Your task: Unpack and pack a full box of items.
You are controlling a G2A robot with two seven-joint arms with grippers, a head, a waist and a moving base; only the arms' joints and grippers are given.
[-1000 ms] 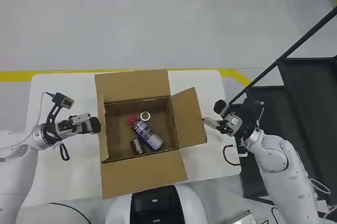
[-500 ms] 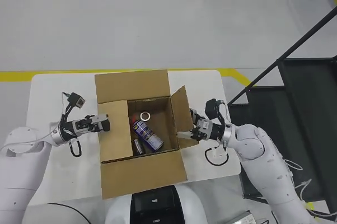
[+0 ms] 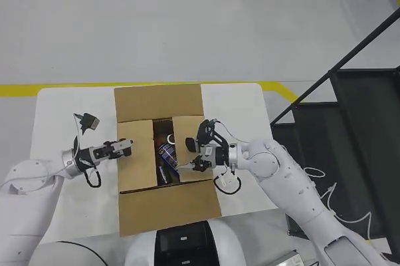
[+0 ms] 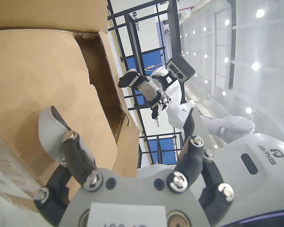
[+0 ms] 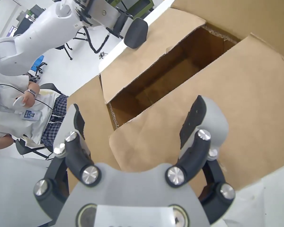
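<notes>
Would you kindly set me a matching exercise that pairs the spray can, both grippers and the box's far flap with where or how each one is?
Things:
1 spray can
2 left gripper
3 right gripper
4 far flap

Place or state:
A open, over the right side flap
B open, at the left side flap
C in the gap between those two flaps
D folded outward, away from the robot

Pairs: 1-C, 2-B, 3-A, 4-D

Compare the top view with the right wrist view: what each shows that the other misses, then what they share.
Top view adds: a blue spray can and a small can inside the box. Right wrist view adds: a flap's corrugated edge and a blue office chair behind. Shared: both side flaps folded inward, a gap between; left gripper at one flap, right gripper open over the other.
</notes>
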